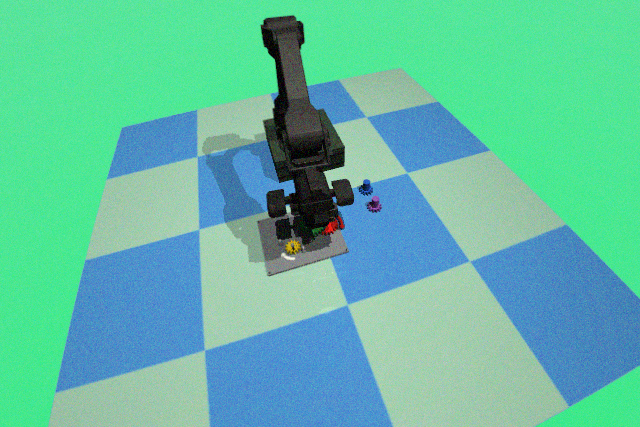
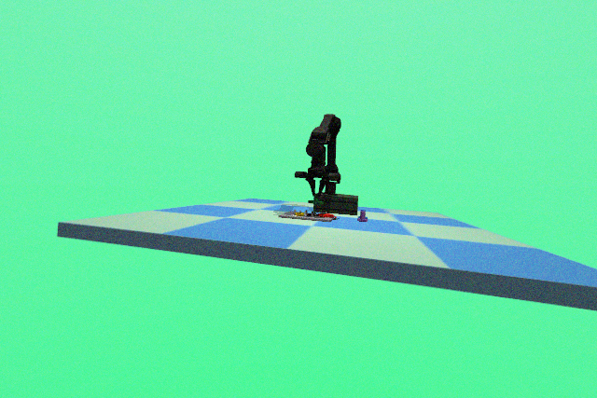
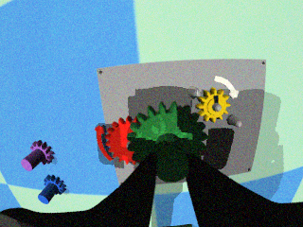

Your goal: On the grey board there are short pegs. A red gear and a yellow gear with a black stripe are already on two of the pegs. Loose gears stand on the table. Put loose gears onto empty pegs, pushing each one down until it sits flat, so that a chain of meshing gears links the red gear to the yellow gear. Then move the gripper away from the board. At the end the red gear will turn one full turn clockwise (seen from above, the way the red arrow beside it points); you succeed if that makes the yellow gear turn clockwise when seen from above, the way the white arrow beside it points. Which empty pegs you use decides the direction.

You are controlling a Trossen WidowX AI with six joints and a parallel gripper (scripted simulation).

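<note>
Counted five gears: red [image 1: 330, 228] [image 2: 326, 215] [image 3: 121, 141], yellow [image 1: 289, 247] [image 2: 299, 213] [image 3: 205, 105], green [image 1: 316, 231] [image 2: 315, 203] [image 3: 156, 124], purple [image 1: 374, 204] [image 2: 362, 216] [image 3: 40, 155], blue [image 1: 366, 187] [image 3: 53, 186]. One board [image 1: 276, 263] [image 2: 313, 218] [image 3: 180, 71]. Two arrows [image 1: 288, 257] [image 3: 227, 85]. Bare pegs showing: two [image 3: 235, 121].

the blue gear [image 1: 366, 187] and the purple gear [image 1: 374, 204] stand on the table to the right of the grey board [image 1: 277, 264]. over on the board, the yellow gear [image 1: 293, 247] sits near and left of the red gear [image 1: 331, 228].

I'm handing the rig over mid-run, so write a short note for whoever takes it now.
Gripper: shut on the green gear, held above the grey board.
On the board: red gear, yellow gear.
Loose on the table: purple gear, blue gear.
Done: green gear picked up.
Left: seat a chain giving clockwise yellow, then withdraw the gripper.
</note>
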